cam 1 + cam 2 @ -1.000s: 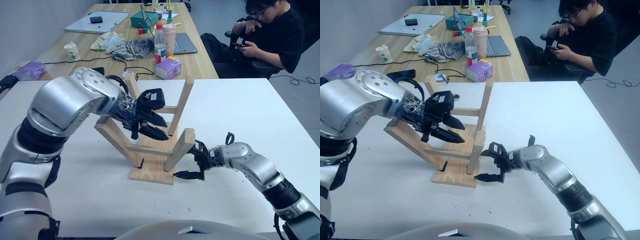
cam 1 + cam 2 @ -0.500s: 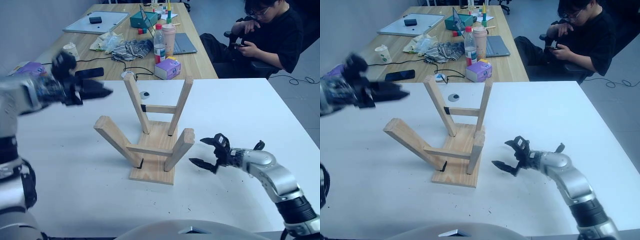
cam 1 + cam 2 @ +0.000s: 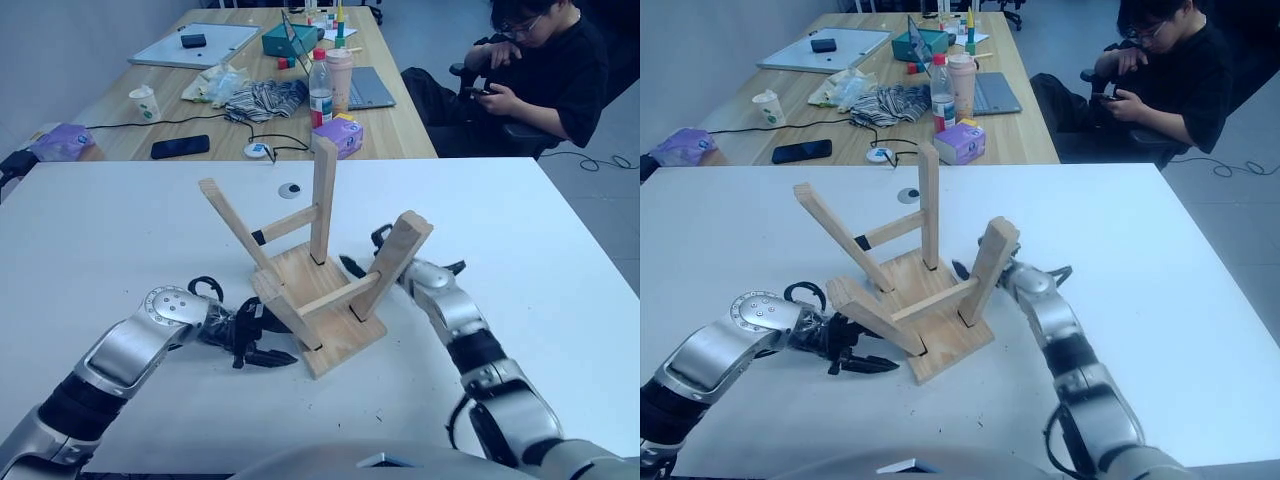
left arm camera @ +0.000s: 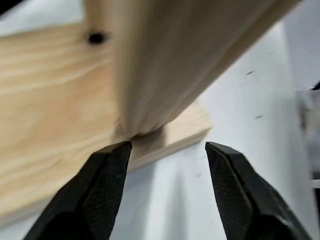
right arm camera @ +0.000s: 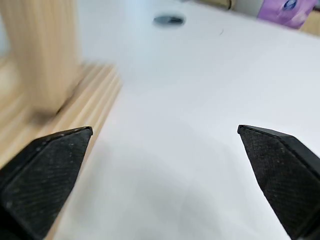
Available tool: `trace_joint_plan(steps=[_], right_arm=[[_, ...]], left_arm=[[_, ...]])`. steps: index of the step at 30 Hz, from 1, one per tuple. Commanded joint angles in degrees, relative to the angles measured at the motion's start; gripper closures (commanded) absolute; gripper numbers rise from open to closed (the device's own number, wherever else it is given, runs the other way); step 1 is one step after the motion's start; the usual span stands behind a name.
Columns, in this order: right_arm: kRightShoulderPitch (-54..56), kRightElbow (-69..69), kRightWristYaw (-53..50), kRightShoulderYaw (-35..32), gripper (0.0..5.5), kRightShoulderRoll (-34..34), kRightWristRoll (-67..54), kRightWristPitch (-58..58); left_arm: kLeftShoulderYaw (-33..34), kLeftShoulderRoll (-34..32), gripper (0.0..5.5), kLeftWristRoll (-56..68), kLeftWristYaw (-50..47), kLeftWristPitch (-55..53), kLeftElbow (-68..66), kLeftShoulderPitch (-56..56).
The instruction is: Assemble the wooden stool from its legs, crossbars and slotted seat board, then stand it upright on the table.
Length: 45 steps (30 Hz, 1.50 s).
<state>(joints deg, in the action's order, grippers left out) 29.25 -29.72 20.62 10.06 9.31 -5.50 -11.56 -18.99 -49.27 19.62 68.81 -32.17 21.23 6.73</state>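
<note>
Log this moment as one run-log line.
stool: upside down on table | left gripper: open, low at seat board corner | right gripper: open, beside a leg

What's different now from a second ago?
The stool has turned on the table. The left end effector left its legs, swung away, then came down by the seat's near corner. The right end effector backed off, then moved in behind a leg. The stool is still upside down.

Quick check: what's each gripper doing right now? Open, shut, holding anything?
Left gripper: open, empty, right at the edge of the seat board.
Right gripper: wide open, empty, beside the seat board.
</note>
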Motion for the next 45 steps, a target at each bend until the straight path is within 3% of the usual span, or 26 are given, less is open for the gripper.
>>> trace_joint_plan(steps=[1, 4, 8, 13, 16, 22, 26, 29, 35, 39, 45], right_arm=[[2.16, -6.33, -2.78, -1.58, 0.10, 7.20, 6.17, 5.13], [0.08, -6.78, -3.43, -3.72, 0.10, 14.01, 8.90, 7.34], [-14.08, 15.01, 12.38, -7.77, 0.10, 22.85, -0.01, 0.71], [-30.42, 40.09, 36.64, -6.55, 0.10, 38.35, -13.22, -13.11], [-34.99, 48.07, 42.72, -5.64, 0.10, 42.15, -18.58, -19.41], [-33.18, 56.89, 44.44, -1.70, 0.10, 38.29, -26.61, -26.98], [-26.27, 53.22, 36.44, 1.84, 0.10, 26.25, -28.31, -29.79], [-24.48, 49.69, 32.29, 2.52, 0.10, 21.24, -26.76, -28.79], [-23.35, 40.98, 29.36, 0.43, 0.10, 23.90, -17.49, -20.41], [-24.09, 41.17, 33.41, -0.47, 0.10, 26.03, -17.41, -17.93], [-24.18, 39.41, 38.63, -1.10, 0.10, 27.67, -17.59, -17.07]], left_arm=[[0.91, -0.73, 2.77, -0.50, 0.34, 0.78, -2.55, 0.35], [6.05, -4.24, 2.77, -0.69, 1.92, 6.11, -8.80, -3.92], [12.28, -6.24, 2.77, -3.27, 4.89, 17.94, -31.76, 1.94], [14.17, 0.51, 2.77, -8.06, -1.18, 31.70, -52.34, 16.35], [14.67, 5.38, 2.77, -8.47, -2.54, 41.03, -58.28, 19.44], [14.07, 12.43, 2.77, -6.86, 3.63, 50.75, -61.31, 19.93], [13.95, 14.07, 2.77, -5.25, 8.08, 50.89, -57.85, 17.36], [13.51, 14.46, 2.77, -4.83, 9.43, 49.71, -54.63, 15.69], [12.42, 14.06, 2.77, -1.16, 10.82, 42.09, -39.35, 9.11], [11.30, 13.49, 2.77, 1.73, 10.27, 35.11, -28.18, 3.80], [12.26, 15.22, 2.77, -1.90, 3.75, 34.17, -32.99, 7.21]])
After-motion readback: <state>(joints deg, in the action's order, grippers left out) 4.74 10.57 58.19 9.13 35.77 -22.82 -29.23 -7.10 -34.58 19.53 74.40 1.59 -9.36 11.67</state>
